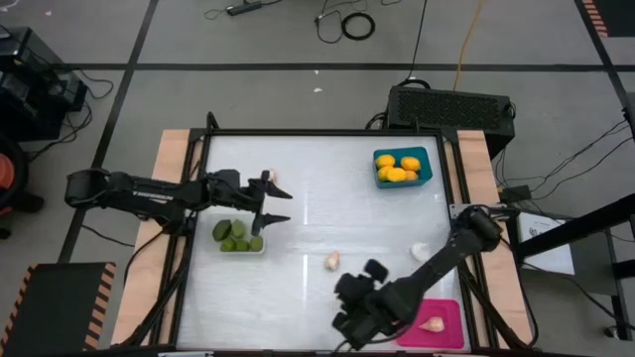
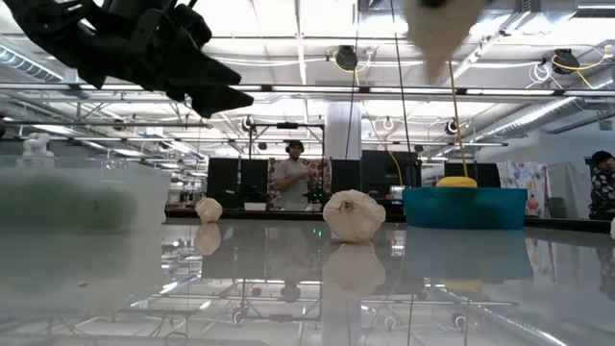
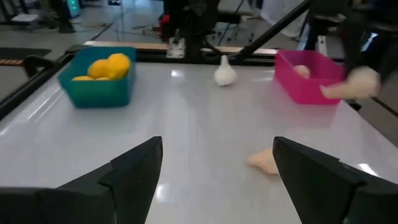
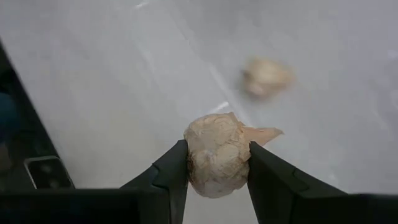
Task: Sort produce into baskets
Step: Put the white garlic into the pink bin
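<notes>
Gripping a garlic bulb (image 4: pixel 214 163), the right tool (image 4: pixel 216 168) hangs raised.

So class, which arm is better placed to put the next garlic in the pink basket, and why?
The right. Its gripper is shut on a garlic bulb near the pink basket, while the left gripper hangs open by the clear basket of green pieces.

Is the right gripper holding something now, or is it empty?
Holding: the right gripper is shut on a garlic bulb, pinched between both fingers.
</notes>
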### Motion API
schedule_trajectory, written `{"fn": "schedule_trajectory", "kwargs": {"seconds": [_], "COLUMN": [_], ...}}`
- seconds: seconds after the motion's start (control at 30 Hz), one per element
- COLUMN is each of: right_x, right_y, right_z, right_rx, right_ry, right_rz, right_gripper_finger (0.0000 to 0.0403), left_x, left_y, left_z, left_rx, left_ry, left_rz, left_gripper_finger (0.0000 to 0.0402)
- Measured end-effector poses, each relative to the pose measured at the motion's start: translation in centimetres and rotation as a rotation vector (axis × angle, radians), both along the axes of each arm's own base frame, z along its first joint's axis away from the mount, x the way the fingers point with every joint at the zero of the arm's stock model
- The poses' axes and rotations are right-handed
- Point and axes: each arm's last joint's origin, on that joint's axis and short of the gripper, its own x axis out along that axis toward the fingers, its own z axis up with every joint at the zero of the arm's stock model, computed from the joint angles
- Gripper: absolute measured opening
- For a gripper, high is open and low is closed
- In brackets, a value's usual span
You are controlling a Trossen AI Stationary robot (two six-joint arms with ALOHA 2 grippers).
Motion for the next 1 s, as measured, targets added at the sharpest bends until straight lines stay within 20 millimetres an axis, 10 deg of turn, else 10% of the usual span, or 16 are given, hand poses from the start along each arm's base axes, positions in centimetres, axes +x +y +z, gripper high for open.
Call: {"fn": "schedule_trajectory", "kwargs": {"seconds": [0.37,1.0], "right_x": [-6.8,-10.7], "right_y": [0.9,4.6], "right_z": [1.8,1.6], "right_rx": [-0.022,0.223], "right_ry": [0.203,0.444], "right_rz": [-0.277,-0.42], "right_gripper_finger": [0.0132,0.0132], "left_x": [1.0,1.0], "left_y": [-0.4,-0.3], "left_z": [-0.3,-0.2], "left_rx": [-0.004,-0.08], "left_ry": [-0.011,-0.013], "left_rz": [-0.029,-0.002], "left_gripper_finger": [0.0312,0.0312]}}
